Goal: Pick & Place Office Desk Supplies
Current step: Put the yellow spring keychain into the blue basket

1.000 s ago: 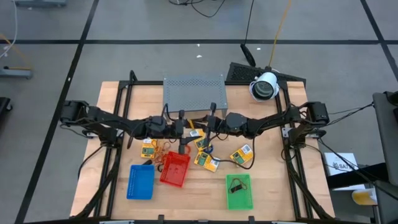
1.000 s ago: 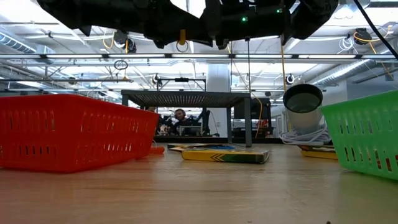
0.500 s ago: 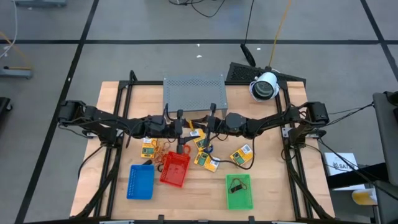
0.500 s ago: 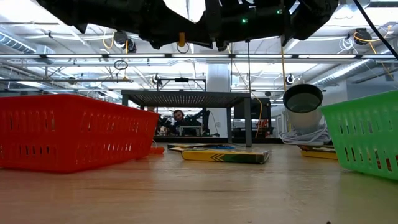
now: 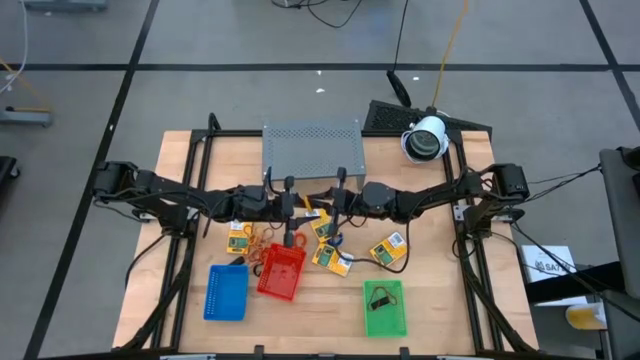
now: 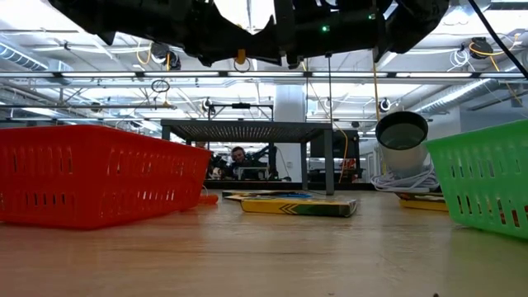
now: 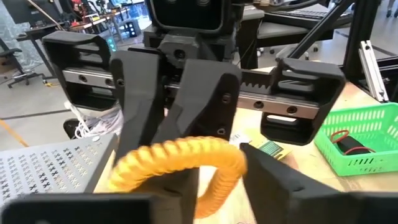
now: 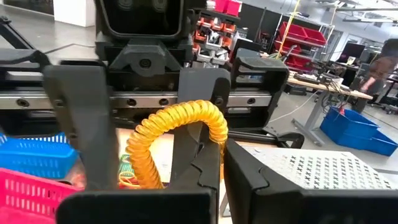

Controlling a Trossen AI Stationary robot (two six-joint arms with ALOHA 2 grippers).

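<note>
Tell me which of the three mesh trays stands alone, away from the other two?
The green tray, on the table's right half. The blue tray and the red tray sit side by side on the left.

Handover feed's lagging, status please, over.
Right end effector shut on yellow coiled band, mid-air over table centre. Left end effector meets it at the same coil. Yellow-orange flat packets loose on the table beneath.

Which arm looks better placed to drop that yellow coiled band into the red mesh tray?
Probably left: both meet at the yellow coiled band, but the left gripper hangs closest to the red mesh tray; the right gripper is farther aside.
</note>
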